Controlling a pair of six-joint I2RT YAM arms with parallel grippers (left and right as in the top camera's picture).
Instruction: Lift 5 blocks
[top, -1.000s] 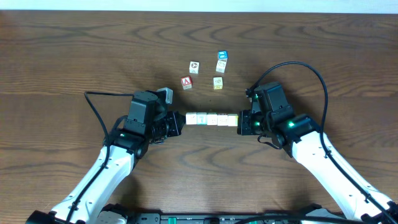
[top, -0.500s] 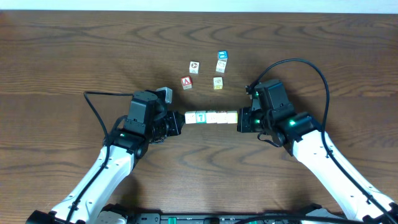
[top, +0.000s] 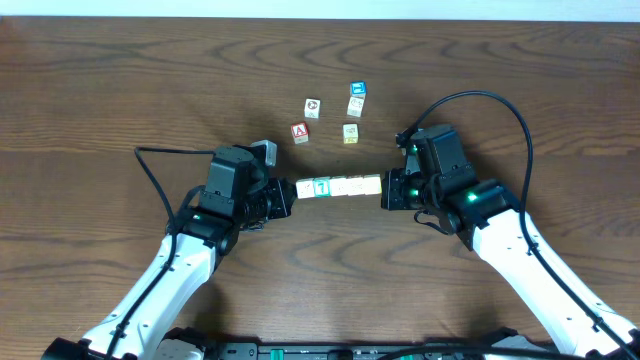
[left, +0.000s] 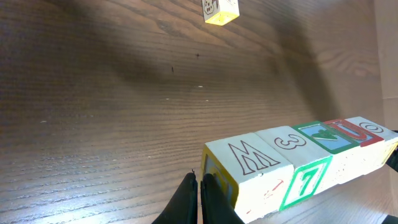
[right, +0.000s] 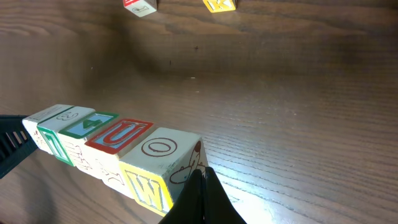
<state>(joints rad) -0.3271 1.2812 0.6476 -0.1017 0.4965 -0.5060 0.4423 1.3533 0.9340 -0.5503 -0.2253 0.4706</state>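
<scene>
The 5 small wooden alphabet blocks (top: 340, 187), tops showing M, 3, green 4, red U and O, butt end to end in 1 straight row near the red-lettered A cube (top: 299, 131).

Cream blocks (top: 340, 187) carry green, red and yellow markings; table (top: 100, 100) brown woodgrain.

Left fingers (left: 183, 205), right fingers (right: 191, 206) closed.

Row of blocks (top: 340, 187) end-to-end betw. L gripper (top: 291, 195) and R gripper (top: 386, 191), each gripper's tips butted vs. an end block, on table (top: 100, 100) beyond fingers, apart from row: left pair of loose cubes (top: 299, 131) past L tips, right trio of loose cubes (top: 351, 132) past row's mid-right
</scene>
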